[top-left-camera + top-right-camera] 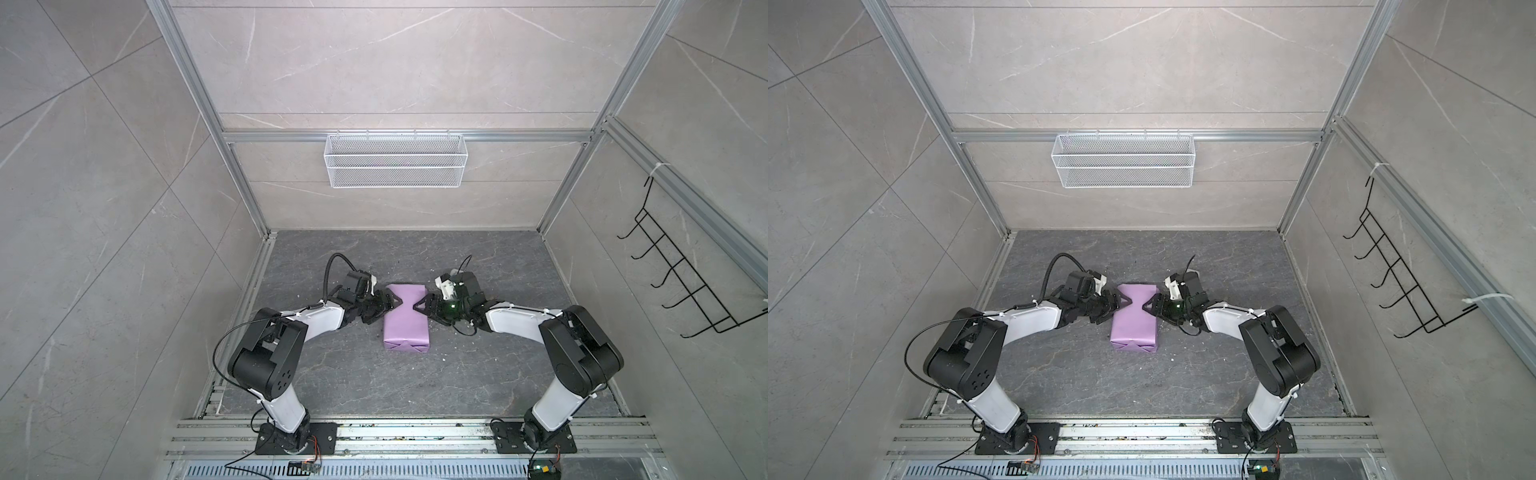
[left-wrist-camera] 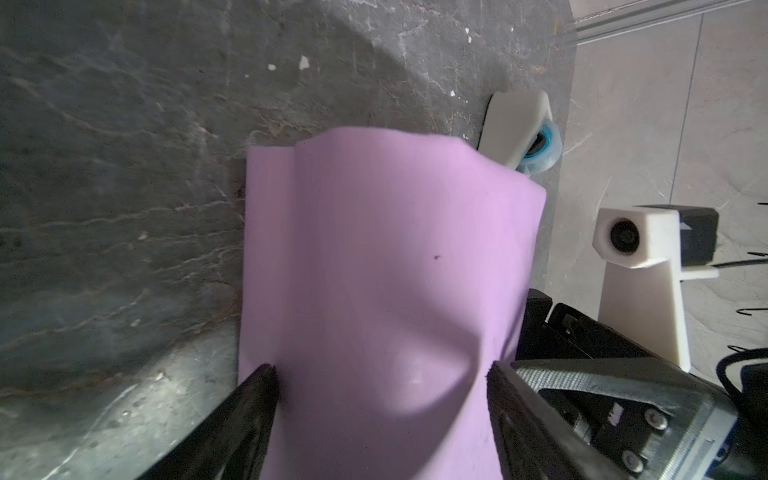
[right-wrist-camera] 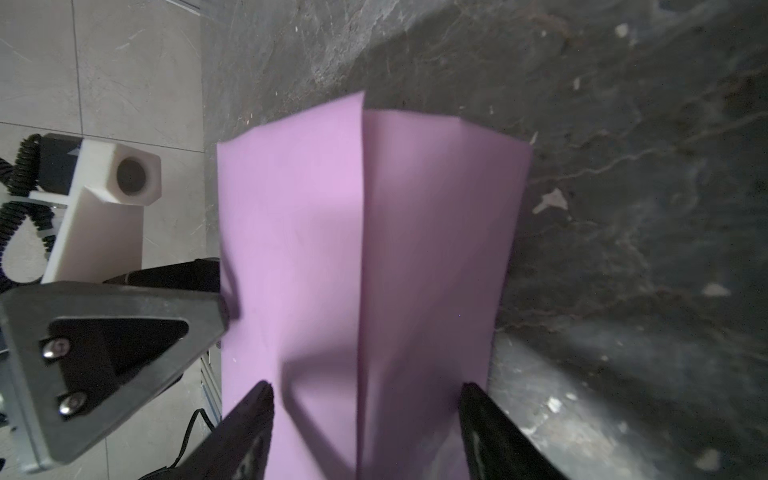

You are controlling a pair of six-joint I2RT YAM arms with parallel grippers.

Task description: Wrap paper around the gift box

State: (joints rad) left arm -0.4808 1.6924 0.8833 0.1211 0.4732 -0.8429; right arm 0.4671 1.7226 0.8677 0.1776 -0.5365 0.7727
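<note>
The paper shows its lilac face and is folded all round a box-shaped bundle in the middle of the dark floor, with its near end folded shut. The gift box is hidden under it. My left gripper reaches in from the left over the bundle's far part. Its jaws stand wide apart over dented paper, and the left gripper holds nothing. Opposite it, my right gripper is open over the paper's seam.
A white tape dispenser with a blue roll lies on the floor just beyond the bundle. A white wire basket hangs on the back wall and a black hook rack on the right wall. Small white scraps dot the floor.
</note>
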